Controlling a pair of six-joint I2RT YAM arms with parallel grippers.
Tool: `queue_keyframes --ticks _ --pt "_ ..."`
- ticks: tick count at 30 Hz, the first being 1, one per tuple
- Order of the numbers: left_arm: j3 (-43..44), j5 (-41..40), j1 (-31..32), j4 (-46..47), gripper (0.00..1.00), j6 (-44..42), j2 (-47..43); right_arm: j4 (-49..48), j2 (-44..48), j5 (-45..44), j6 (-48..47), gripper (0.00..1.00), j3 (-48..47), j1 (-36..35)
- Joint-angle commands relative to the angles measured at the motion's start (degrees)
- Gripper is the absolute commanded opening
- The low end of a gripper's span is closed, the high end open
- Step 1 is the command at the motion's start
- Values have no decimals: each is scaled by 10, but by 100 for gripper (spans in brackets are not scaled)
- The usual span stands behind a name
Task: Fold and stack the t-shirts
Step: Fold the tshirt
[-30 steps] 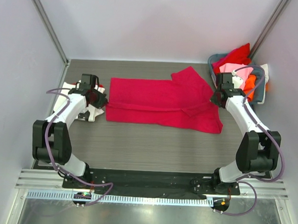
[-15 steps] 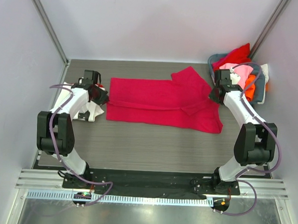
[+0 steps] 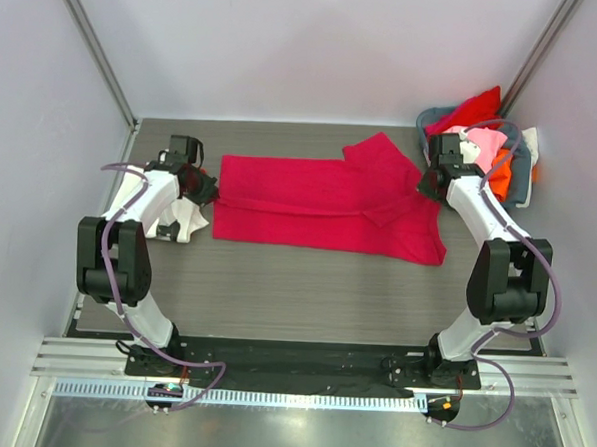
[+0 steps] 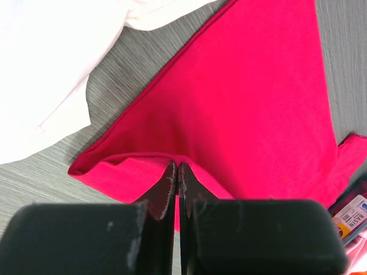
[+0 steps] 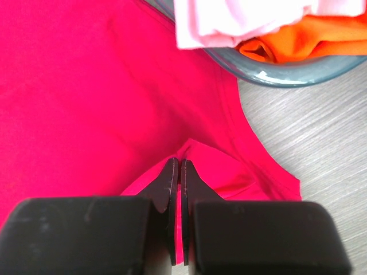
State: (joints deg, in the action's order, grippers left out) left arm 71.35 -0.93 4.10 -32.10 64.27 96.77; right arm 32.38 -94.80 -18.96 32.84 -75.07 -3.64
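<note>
While left gripper (image 4: 176, 167) and right gripper (image 5: 178, 165) pinch crimson tee (image 3: 300, 199), basket (image 5: 287, 73) alongside

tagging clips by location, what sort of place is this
Probably a robot lab test cell, not a home: plain white panels box in a grey table, a left arm and right arm sit on a metal rail, and a crimson t-shirt lies spread near a basket of clothes.

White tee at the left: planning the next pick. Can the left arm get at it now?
Probably not yet: the white tee lies beside the left tool, but that tool is shut on an edge of the crimson tee.
</note>
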Motion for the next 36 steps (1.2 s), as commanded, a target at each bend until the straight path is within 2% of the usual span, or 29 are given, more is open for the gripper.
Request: queue_keyframes --ticks 1,12,14,15,16,17,18,19,22,24,30,34,36 --pt "22 -11 0 -6 0 -1 7 -15 -6 -2 -9 1 -32 2" --pt "20 -7 0 14 0 16 23 -15 -39 3 -13 1 -50 2" --pt "26 -6 0 16 3 15 27 -15 -48 9 -15 2 -58 1" --pt "34 -2 1 17 6 11 32 -14 -52 9 -17 9 -61 2" --pt "42 2 0 17 18 -3 36 -14 -55 8 -17 23 -68 0" --pt "55 7 0 6 31 -14 42 -12 -53 6 -18 45 -68 0" --pt "91 8 0 -35 40 -25 50 -10 -48 1 -17 78 -67 1" --pt "101 5 2 -49 49 -45 50 -11 -40 -9 -16 84 -56 1" --pt "96 -16 2 -67 61 -55 15 -22 -1 -11 -12 85 -26 1" --pt "85 -21 2 -67 64 -59 -12 -33 37 -1 -6 83 -6 1" --pt "3 8 3 -49 63 -63 -111 -78 166 25 50 74 140 1" --pt "-109 50 4 -2 63 -37 -171 -132 297 52 94 69 291 0" --pt "-150 61 7 34 64 -20 -204 -158 333 54 113 68 339 1"
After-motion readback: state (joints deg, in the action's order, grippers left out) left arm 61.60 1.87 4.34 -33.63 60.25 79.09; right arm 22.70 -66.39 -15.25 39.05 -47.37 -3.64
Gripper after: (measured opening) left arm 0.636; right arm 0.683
